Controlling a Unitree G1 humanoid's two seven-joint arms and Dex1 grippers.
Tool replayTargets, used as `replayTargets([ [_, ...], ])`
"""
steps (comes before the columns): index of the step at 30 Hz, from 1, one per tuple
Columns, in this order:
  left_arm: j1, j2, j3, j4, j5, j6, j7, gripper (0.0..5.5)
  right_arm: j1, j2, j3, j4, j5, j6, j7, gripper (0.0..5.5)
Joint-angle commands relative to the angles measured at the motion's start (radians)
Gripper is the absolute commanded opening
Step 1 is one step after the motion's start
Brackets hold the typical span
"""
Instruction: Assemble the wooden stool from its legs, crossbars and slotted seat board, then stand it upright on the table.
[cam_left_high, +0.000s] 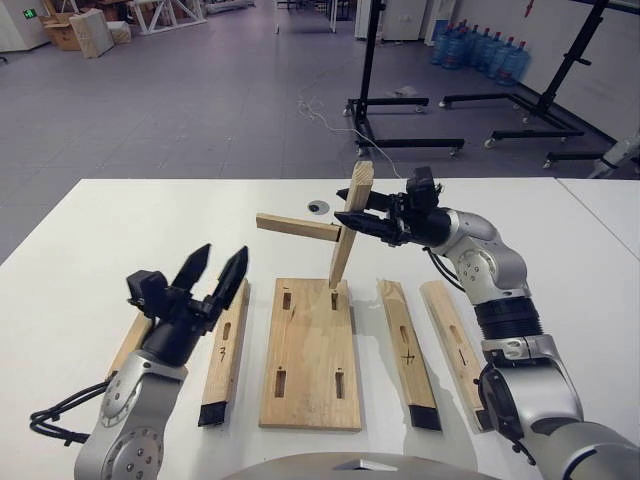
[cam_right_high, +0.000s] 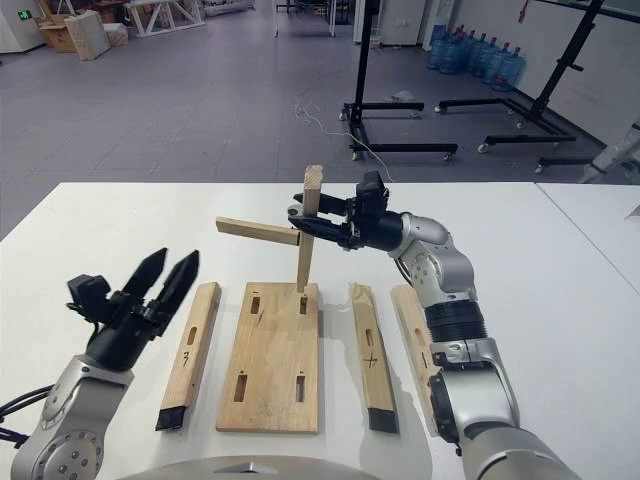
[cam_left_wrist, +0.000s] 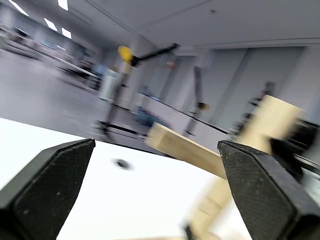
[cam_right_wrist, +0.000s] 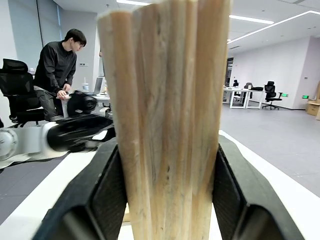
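Note:
The slotted seat board (cam_left_high: 310, 350) lies flat at the table's middle. A wooden leg (cam_left_high: 350, 235) stands nearly upright with its foot at a far slot of the board, and a crossbar (cam_left_high: 297, 227) sticks out from it to the left. My right gripper (cam_left_high: 350, 220) is shut on that leg about midway up; in the right wrist view the leg (cam_right_wrist: 165, 120) sits between the fingers (cam_right_wrist: 95, 195). My left gripper (cam_left_high: 215, 270) hovers open above the left side, with nothing between its fingers (cam_left_wrist: 50, 190). Loose legs lie left (cam_left_high: 228, 340) and right (cam_left_high: 405, 350) of the board.
Another leg (cam_left_high: 455, 340) lies at the far right, and one (cam_left_high: 130, 340) is partly hidden under my left arm. A round cable hole (cam_left_high: 318, 207) sits near the table's far edge. Black stand frames (cam_left_high: 400, 110) are on the floor beyond.

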Motion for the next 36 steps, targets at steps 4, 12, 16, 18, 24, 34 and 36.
replayTargets([
  [4,-0.026,0.014,0.006,0.066,0.125,-0.012,0.077,4.5,0.024,-0.013,-0.003,0.0,-0.016,-0.01,0.019,2.07],
  [12,-0.037,0.032,0.001,0.111,0.205,-0.01,0.088,4.5,0.04,0.005,-0.005,0.06,-0.023,-0.036,0.045,2.07],
  [16,-0.037,0.023,-0.026,0.115,0.236,-0.012,0.091,4.5,0.055,-0.001,-0.005,0.04,-0.024,-0.043,0.059,2.07],
  [18,-0.034,0.018,-0.027,0.115,0.243,-0.015,0.095,4.5,0.061,0.0,0.0,0.015,-0.022,-0.041,0.06,2.07],
  [24,-0.032,0.012,-0.038,0.119,0.267,-0.021,0.099,4.5,0.08,0.005,0.017,-0.069,-0.01,-0.02,0.057,2.07],
  [34,-0.042,0.001,-0.039,0.134,0.284,-0.026,0.101,4.5,0.093,-0.035,0.056,0.0,-0.069,0.002,0.058,2.07],
  [36,-0.042,0.001,-0.041,0.138,0.287,-0.025,0.099,4.5,0.077,-0.046,0.075,0.029,-0.076,0.053,0.049,2.07],
])
